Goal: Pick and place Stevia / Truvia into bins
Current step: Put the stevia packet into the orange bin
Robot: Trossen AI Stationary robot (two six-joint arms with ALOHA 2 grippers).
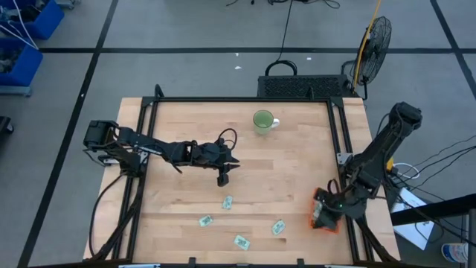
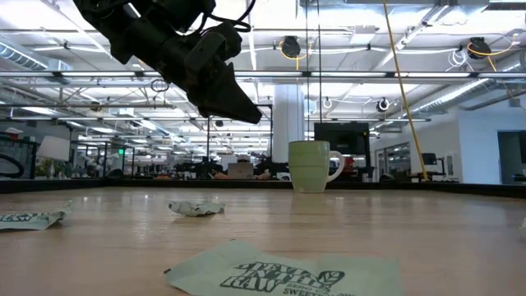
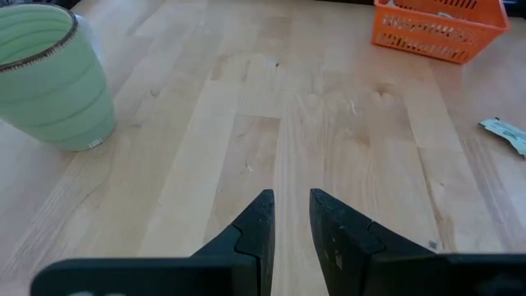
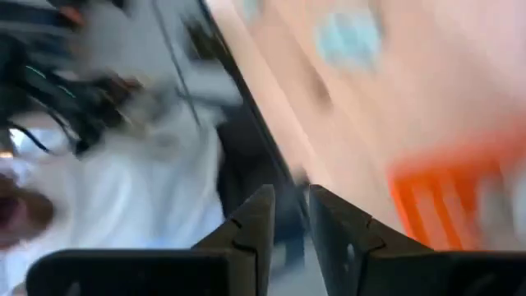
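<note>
The left claw (image 1: 223, 179) hung above the middle of the wooden table (image 1: 297, 186), pointing mostly sideways to the right and slanting down, with nothing between its fingers (image 3: 256, 226); they stood a narrow gap apart over bare wood, released rather than clenched. From that arm's own camera the green mug (image 3: 51, 76) sat off to one side and the orange bin (image 3: 437, 30) farther across the table, with 1 sachet (image 3: 503, 133) lying well short of it.

The right claw (image 1: 321, 216) was down at the table's right front corner, right over the orange bin (image 1: 327, 223), which it mostly covered from above. Its wrist camera was badly smeared; the 2 fingers (image 4: 255, 226) showed a slim gap between them and nothing visibly pinched there, with a blur of orange from the bin (image 4: 448, 210) alongside. I would call it slightly parted and holding nothing I could make out.

4 pale green-and-white sachets lay loose on the front part of the table, well apart from each other: 1 (image 1: 227, 202) just in front of the left claw, 1 (image 1: 206, 220) farther forward and left, 1 (image 1: 241, 241) near the front edge, and 1 (image 1: 278, 227) closest to the bin, though not touching it. The mug (image 1: 263, 121) stood upright near the far edge.

At table height, a printed sachet (image 2: 288, 275) lay flat right up front, a crumpled 1 (image 2: 196, 208) farther back.
</note>
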